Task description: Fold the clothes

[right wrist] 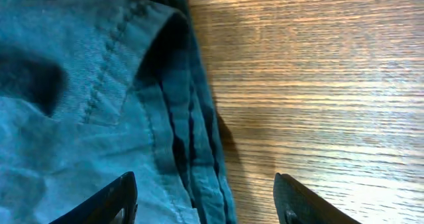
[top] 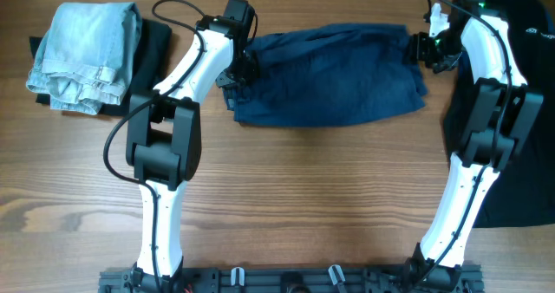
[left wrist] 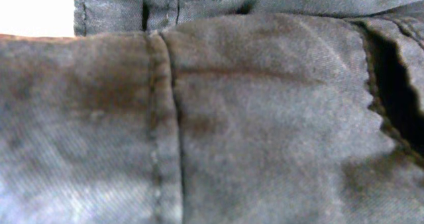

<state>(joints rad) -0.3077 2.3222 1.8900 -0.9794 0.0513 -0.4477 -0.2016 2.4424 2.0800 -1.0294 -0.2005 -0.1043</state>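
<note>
The dark navy-blue shorts-like garment (top: 334, 81) lies spread flat at the back middle of the wooden table. My left gripper (top: 236, 72) is at its left edge, down in the cloth. The left wrist view is filled by the garment (left wrist: 265, 118), showing a stitched seam and a pocket opening, and my fingers are hidden. My right gripper (top: 422, 50) is at the garment's right edge. In the right wrist view it (right wrist: 204, 181) is open, with the layered edge of the garment (right wrist: 79, 118) between the fingers and nothing gripped.
A pale blue denim piece (top: 82, 55) lies folded at the back left on a black cloth (top: 156, 55). A black garment with small white logos (top: 531, 111) lies along the right edge, under the right arm.
</note>
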